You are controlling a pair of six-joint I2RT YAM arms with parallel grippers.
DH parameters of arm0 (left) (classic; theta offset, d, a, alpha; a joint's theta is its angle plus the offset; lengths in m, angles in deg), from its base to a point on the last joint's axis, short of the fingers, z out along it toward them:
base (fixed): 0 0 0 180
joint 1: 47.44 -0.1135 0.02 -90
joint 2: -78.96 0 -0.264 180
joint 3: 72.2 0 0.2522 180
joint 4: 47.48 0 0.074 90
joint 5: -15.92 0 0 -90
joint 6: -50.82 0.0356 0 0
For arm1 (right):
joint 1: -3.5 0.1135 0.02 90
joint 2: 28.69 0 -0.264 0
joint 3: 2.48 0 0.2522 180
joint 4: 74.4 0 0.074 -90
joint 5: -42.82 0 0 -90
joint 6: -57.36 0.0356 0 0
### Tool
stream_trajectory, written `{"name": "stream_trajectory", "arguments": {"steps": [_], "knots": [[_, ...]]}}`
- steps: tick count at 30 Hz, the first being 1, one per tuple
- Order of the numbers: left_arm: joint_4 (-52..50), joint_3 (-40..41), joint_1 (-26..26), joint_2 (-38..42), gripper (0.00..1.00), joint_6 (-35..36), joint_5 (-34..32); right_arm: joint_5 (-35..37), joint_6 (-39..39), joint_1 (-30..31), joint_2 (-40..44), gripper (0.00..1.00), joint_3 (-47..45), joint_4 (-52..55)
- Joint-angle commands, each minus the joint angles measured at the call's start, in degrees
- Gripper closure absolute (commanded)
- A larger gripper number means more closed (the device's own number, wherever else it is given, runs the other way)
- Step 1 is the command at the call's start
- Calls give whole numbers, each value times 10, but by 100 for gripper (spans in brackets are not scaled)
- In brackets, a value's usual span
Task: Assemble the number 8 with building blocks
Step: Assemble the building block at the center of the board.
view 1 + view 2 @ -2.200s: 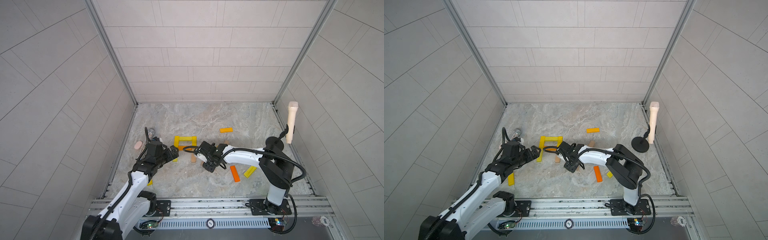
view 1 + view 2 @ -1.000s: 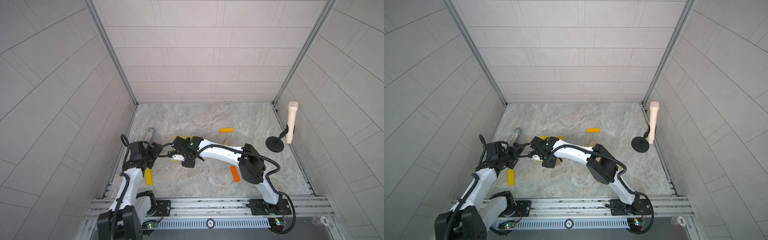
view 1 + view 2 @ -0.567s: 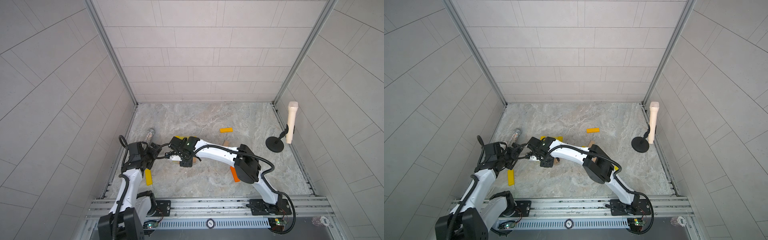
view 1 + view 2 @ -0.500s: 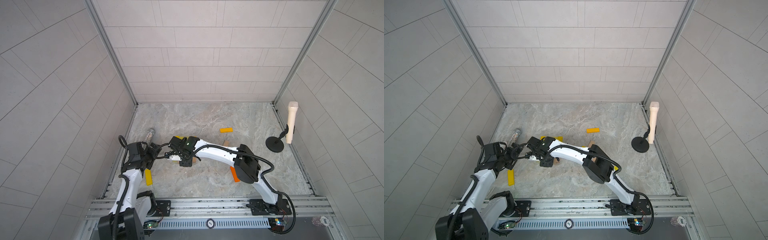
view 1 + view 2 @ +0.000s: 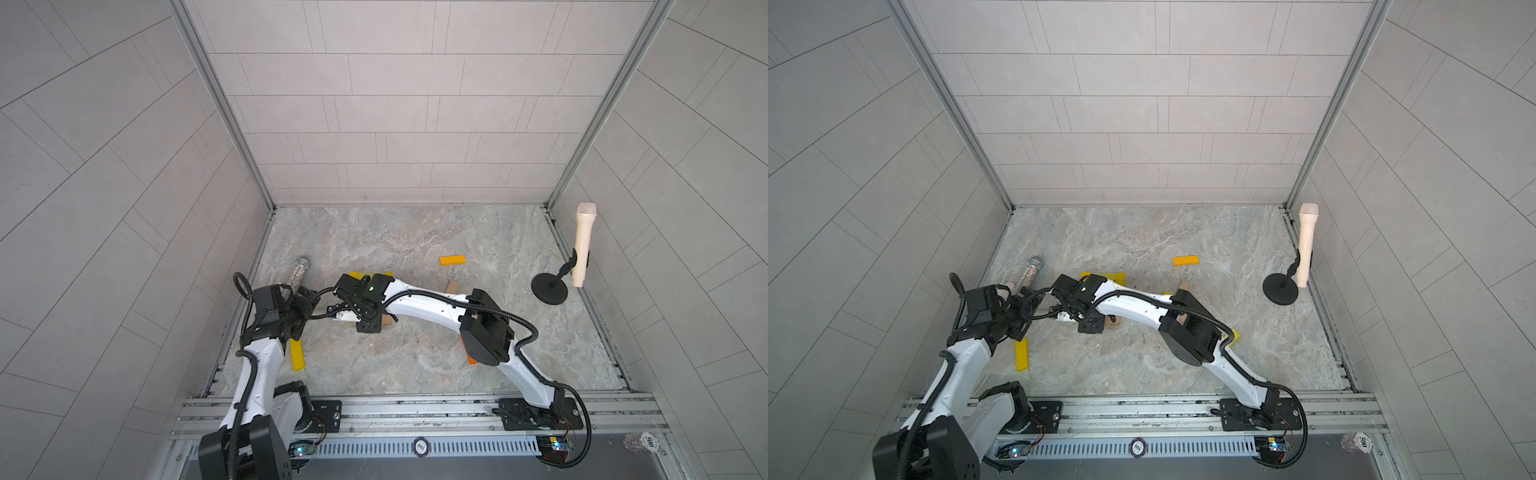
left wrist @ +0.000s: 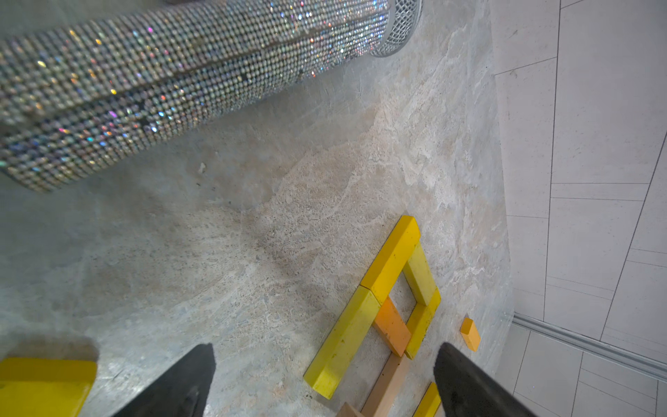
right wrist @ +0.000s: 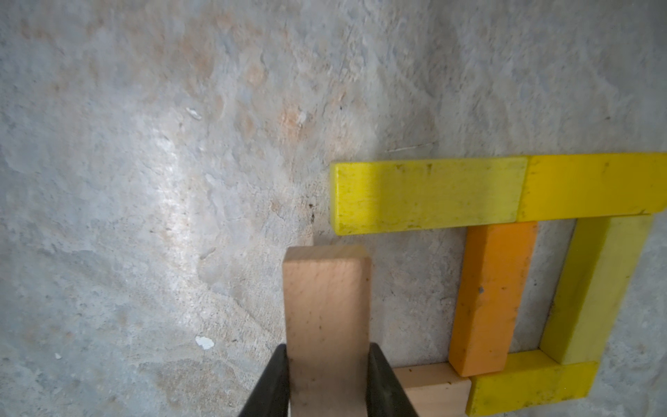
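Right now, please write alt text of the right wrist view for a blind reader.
The right gripper is shut on a tan wooden block, its free end near the end of a yellow block. Beside it, three more yellow blocks and an orange block form a rectangle on a marbled grey surface.

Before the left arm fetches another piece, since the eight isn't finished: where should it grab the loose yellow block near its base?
Pinch the yellow block across its narrow width at mid-length, coming straight down with the open left gripper. It lies flat on the floor, both long sides free.
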Motion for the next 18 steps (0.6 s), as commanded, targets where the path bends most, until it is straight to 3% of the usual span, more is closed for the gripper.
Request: {"name": "stream_trajectory", "arguments": {"steps": [1, 18], "knots": [[-12, -7, -4, 8, 0, 9, -7, -1, -16, -1, -18, 73, 15, 3], [-16, -5, -4, 10, 0, 21, -6, -6, -12, -7, -30, 71, 17, -10]]}}
